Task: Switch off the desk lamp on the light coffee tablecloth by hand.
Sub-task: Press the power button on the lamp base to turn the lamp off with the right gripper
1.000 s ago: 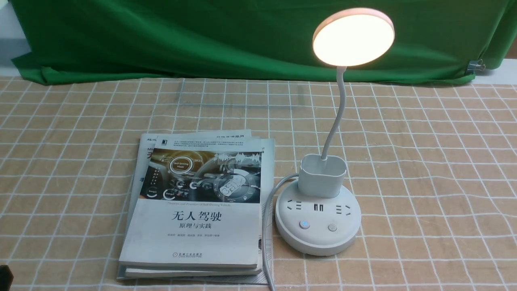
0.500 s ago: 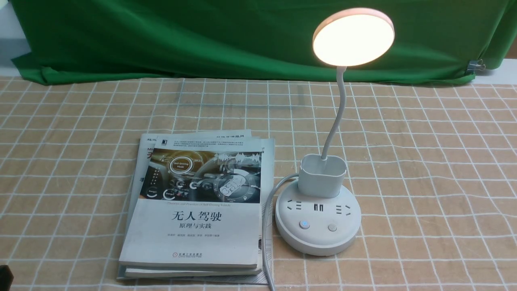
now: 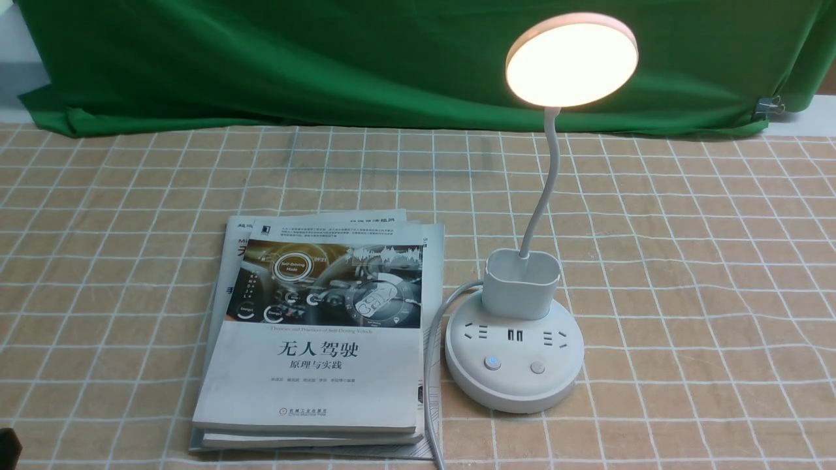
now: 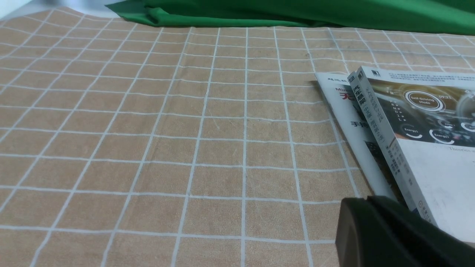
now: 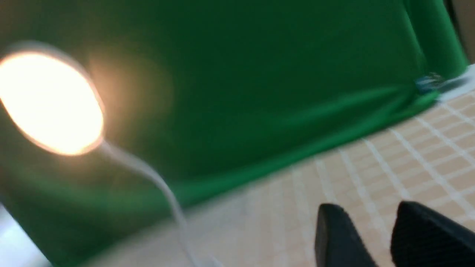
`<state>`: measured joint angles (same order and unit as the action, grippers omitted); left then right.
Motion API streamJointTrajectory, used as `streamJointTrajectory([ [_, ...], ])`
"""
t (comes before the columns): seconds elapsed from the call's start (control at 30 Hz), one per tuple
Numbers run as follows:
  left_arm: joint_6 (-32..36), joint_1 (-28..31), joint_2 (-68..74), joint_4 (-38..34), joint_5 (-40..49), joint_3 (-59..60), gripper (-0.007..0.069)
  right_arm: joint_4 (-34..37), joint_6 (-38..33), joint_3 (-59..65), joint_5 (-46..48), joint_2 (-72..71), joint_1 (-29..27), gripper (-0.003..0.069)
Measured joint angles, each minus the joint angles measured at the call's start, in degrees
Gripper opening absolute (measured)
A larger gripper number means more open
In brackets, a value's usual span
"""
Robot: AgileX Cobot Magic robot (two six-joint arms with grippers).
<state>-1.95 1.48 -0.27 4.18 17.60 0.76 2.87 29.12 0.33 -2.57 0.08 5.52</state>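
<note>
The white desk lamp (image 3: 516, 372) stands on the light coffee tablecloth (image 3: 686, 261), right of centre, and its disc head (image 3: 571, 60) glows. Its base carries a blue-lit button (image 3: 492, 363) and a plain button (image 3: 537, 367) in front of the oval cup (image 3: 522, 284). My left gripper (image 4: 367, 200) is shut and empty, low over the cloth beside the books' corner. My right gripper (image 5: 374, 222) is open and empty above the cloth. It is apart from the lamp, whose lit head (image 5: 50, 104) and neck (image 5: 156, 181) show blurred in the right wrist view.
A stack of books (image 3: 320, 346) lies just left of the lamp base, and the lamp's white cord (image 3: 431, 365) runs between them. A green cloth (image 3: 326, 59) hangs along the back, held by a clip (image 3: 771, 104). A dark bit of my left arm (image 3: 8, 447) shows bottom left.
</note>
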Motion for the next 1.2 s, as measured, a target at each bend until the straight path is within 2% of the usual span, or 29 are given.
streamJointTrajectory([
  [0.17, 0.0, 0.0, 0.0, 0.0, 0.0, 0.0, 0.0004, 0.2, 5.2, 0.0, -6.1, 0.0, 0.0, 0.0222],
  [0.23, 0.0, 0.0, 0.0, 0.0, 0.0, 0.0, 0.0004, 0.2, 6.0, -0.5, -3.8, 0.5, 0.2, 0.0184],
  [0.27, 0.0, 0.0, 0.0, 0.0, 0.0, 0.0, 0.0004, 0.2, 5.4, -1.7, 0.2, 1.8, 0.7, 0.0146],
  [0.33, 0.0, 0.0, 0.0, 0.0, 0.0, 0.0, 0.0004, 0.2, 1.3, -6.5, 7.9, 5.5, 2.4, 0.0083],
  [0.4, 0.0, 0.0, 0.0, 0.0, 0.0, 0.0, 0.0004, 0.2, -4.3, -12.6, 14.0, 10.5, 4.2, 0.0053],
  [0.53, 0.0, 0.0, 0.0, 0.0, 0.0, 0.0, 0.0004, 0.2, -16.2, -28.5, 30.8, 26.5, 9.3, 0.0045],
  [0.7, 0.0, 0.0, 0.0, 0.0, 0.0, 0.0, 0.0004, 0.0, -24.7, -42.4, 47.2, 47.0, 12.6, 0.0043],
  [0.8, 0.0, 0.0, 0.0, 0.0, 0.0, 0.0, 0.0004, 0.0, -27.0, -47.0, 50.3, 57.4, 14.0, 0.0042],
  [1.07, 0.0, 0.0, 0.0, 0.0, 0.0, 0.0, 0.0004, 0.2, -29.1, -58.0, 50.9, 82.7, 25.4, 0.0038],
  [1.2, 0.0, 0.0, 0.0, 0.0, 0.0, 0.0, 0.0004, 0.4, -29.5, -62.0, 50.6, 91.5, 27.6, 0.0039],
])
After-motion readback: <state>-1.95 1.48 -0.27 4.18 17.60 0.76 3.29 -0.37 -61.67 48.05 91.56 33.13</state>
